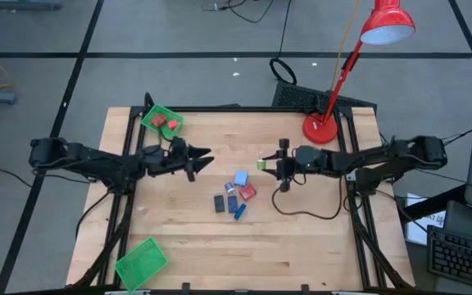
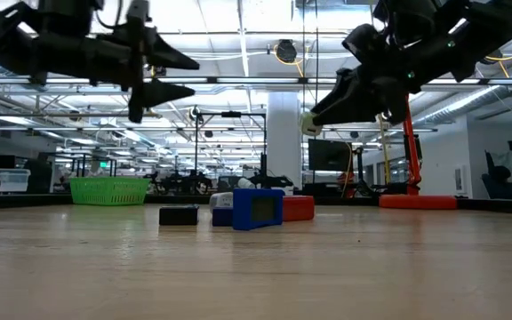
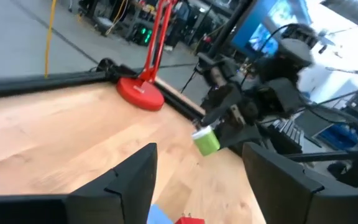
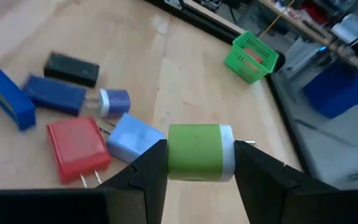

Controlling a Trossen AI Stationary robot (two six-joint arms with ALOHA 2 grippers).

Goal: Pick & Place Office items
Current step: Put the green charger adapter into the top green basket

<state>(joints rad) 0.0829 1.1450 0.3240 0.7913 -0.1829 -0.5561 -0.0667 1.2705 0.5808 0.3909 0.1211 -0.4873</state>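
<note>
High view: the left gripper (image 1: 206,157) hangs above bare wood near the table's middle, jaws spread wide and holding nothing. Behind it, a green tray (image 1: 163,121) at the far left corner holds red pieces. A second green tray (image 1: 141,262) sits at the near left corner.

The office items (image 1: 234,193) lie clustered at table centre: a light-blue block (image 4: 133,135), a red block with prongs (image 4: 76,147), a dark blue block (image 4: 55,93), a black rectangle (image 4: 72,67) and a blue stick (image 4: 6,97). Several touch one another.

The right gripper (image 1: 266,165) is raised just right of the cluster, jaws closed on a green cylinder with a white end (image 4: 199,152). Its underside is hidden by the fingers (image 4: 146,171).

A red desk lamp (image 1: 321,128) stands at the far right. A black cable (image 1: 306,213) loops on the wood below the right arm.
</note>
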